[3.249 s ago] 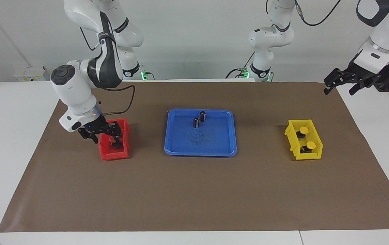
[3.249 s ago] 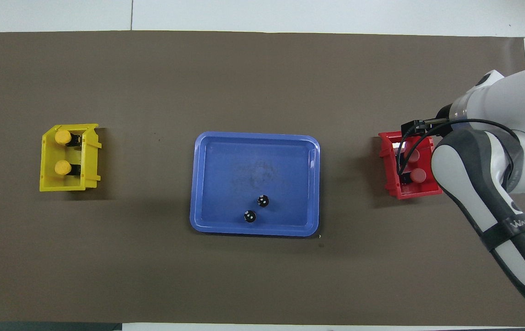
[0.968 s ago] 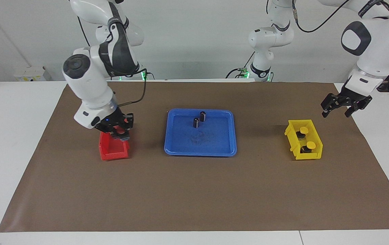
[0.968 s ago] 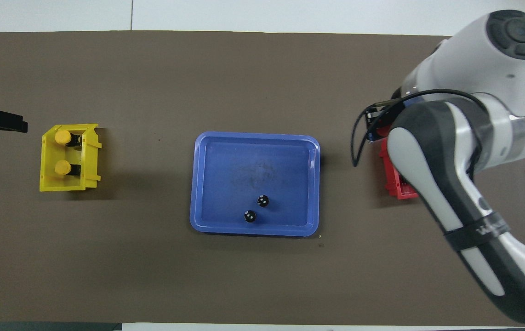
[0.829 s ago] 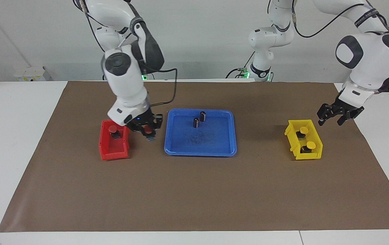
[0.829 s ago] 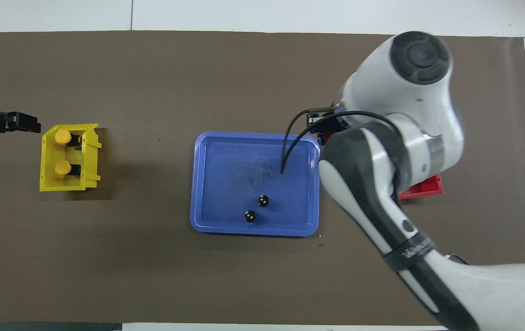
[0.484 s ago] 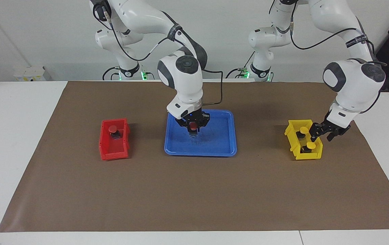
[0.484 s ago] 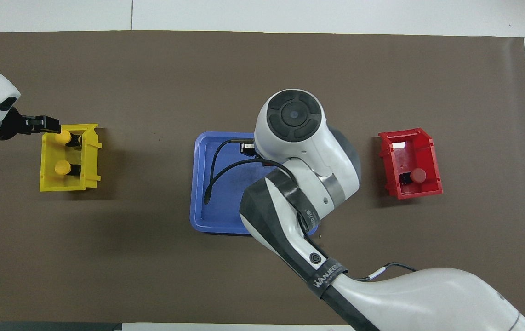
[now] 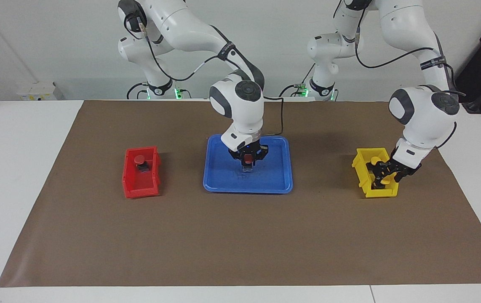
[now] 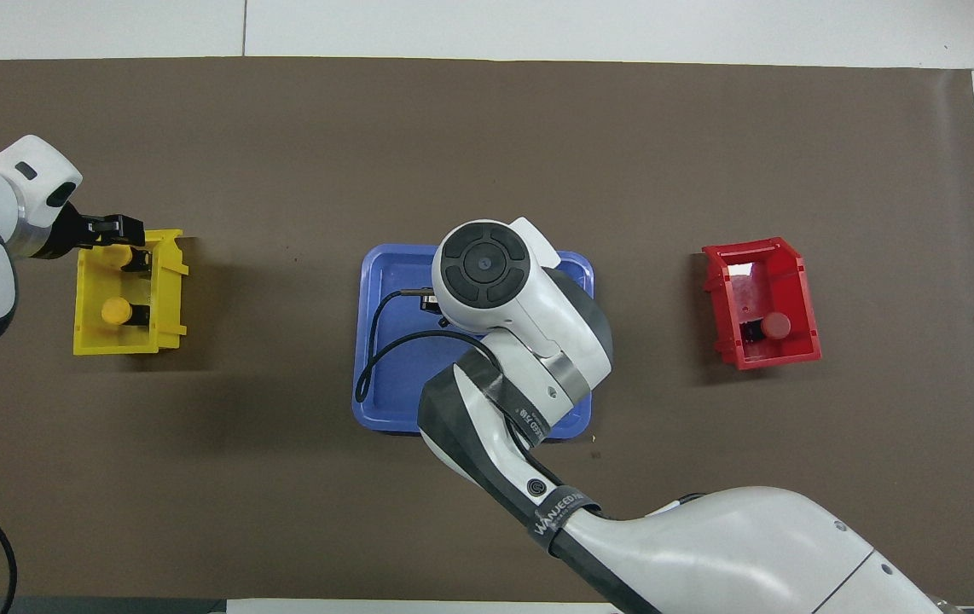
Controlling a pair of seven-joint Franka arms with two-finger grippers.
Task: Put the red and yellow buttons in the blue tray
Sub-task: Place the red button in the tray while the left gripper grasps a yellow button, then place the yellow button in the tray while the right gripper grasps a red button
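My right gripper is shut on a red button and holds it low over the middle of the blue tray. In the overhead view the right arm covers the gripper and much of the tray. The second red button sits in the red bin; it also shows in the overhead view. My left gripper is down in the yellow bin, open around the yellow button farther from the robots. The other yellow button sits beside it.
The red bin stands toward the right arm's end of the brown mat, the yellow bin toward the left arm's end, the tray between them. The two dark cylinders in the tray are hidden by the right arm.
My right gripper has carried a red button from the red bin to over the tray and lowered it. My left gripper has come down into the yellow bin around a yellow button.
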